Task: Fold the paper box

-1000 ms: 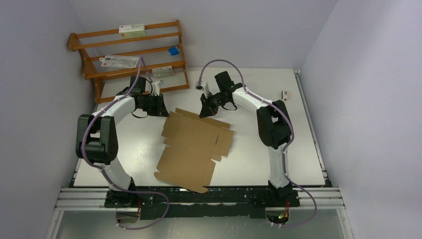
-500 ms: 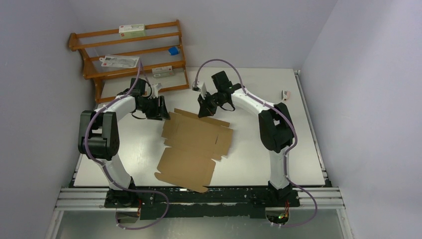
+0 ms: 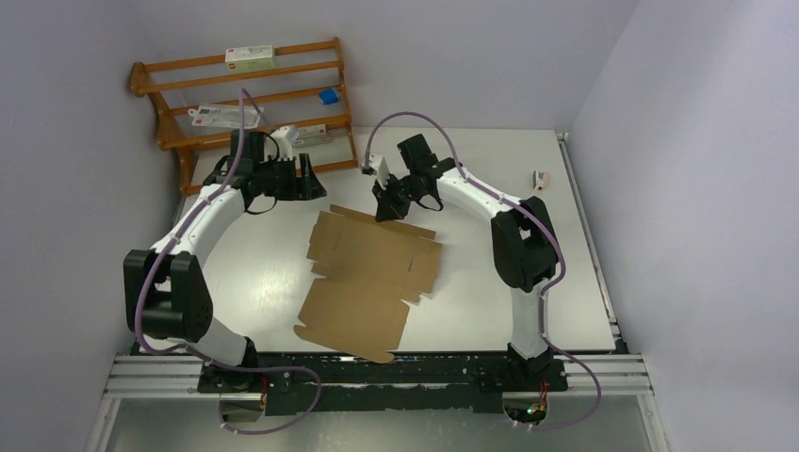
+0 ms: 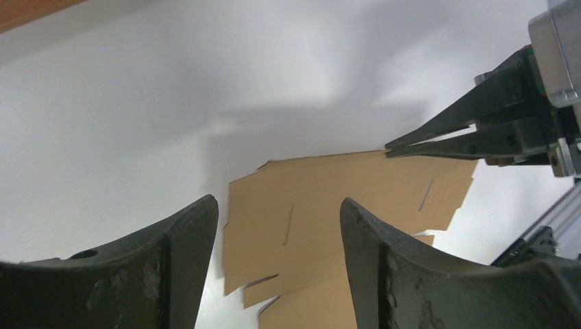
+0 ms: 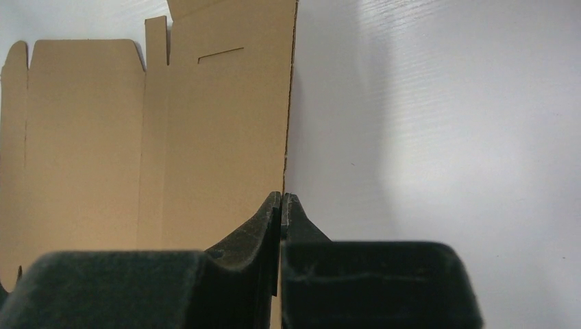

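The paper box [image 3: 367, 273] is a flat brown cardboard sheet with flaps and slots, lying in the middle of the white table. My right gripper [image 3: 384, 209] is shut on the box's far edge. The right wrist view shows that edge of the box [image 5: 205, 137] running straight into the closed right gripper [image 5: 282, 197]. My left gripper [image 3: 311, 179] hovers open behind the box's far left corner, touching nothing. In the left wrist view the box [image 4: 329, 185] lies beyond the spread left gripper [image 4: 277, 205], and the right gripper [image 4: 389, 147] pinches the box's far rim.
A wooden rack [image 3: 179, 141] stands at the back left, close behind my left arm, holding white cartons [image 3: 250, 56] and a small blue item [image 3: 328, 95]. A small object [image 3: 541, 177] lies near the table's right edge.
My left gripper has opened and pulled back from the box's far left corner toward the rack. The right gripper stays shut on the far edge.
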Available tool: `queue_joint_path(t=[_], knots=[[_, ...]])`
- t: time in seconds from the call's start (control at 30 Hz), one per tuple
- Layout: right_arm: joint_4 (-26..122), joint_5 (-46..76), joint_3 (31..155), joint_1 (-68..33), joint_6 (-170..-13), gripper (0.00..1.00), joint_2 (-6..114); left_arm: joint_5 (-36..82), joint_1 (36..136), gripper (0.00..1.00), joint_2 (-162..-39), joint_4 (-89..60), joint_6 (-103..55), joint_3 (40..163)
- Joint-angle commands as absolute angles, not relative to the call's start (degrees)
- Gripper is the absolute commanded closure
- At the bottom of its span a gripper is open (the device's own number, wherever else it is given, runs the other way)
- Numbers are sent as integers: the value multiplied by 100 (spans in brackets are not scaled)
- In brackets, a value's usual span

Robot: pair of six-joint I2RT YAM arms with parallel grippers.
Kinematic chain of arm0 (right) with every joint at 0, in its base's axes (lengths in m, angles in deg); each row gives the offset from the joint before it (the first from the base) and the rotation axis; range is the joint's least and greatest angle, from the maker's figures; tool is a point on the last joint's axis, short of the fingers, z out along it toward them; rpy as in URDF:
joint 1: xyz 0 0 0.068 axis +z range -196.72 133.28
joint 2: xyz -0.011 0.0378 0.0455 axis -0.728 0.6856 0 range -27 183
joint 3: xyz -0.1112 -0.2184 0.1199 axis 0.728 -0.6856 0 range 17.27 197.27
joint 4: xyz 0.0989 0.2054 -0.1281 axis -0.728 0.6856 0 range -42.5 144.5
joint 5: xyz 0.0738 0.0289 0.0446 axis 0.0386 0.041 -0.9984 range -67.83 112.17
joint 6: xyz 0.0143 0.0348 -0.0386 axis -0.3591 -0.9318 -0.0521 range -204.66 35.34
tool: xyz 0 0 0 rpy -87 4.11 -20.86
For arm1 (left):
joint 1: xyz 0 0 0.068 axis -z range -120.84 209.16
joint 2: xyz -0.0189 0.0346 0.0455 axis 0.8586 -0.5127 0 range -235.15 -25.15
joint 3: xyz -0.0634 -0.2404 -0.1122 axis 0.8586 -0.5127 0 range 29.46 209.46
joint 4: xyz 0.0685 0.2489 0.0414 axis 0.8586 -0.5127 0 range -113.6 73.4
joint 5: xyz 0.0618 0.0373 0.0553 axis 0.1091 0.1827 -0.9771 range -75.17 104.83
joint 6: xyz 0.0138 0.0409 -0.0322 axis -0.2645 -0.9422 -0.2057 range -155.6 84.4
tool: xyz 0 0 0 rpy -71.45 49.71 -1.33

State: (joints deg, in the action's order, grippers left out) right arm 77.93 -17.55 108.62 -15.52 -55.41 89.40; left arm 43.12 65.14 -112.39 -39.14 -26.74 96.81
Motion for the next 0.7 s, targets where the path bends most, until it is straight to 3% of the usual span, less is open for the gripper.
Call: queue_joint_path(t=[0.0,0.37,0.67], knots=[[7887,-1659,10780,-1448,-5271,100,8646,4759,6781,29,-11647,-3461,-2248,9837],[7940,-1596,10756,-1340,-5047,100,8508,4887,7046,29,-12490,-2988,-1553,10315],[7504,-1367,10516,-1332,-5190,100,8250,4851,7194,33,-12325,-2930,-1543,9682]])
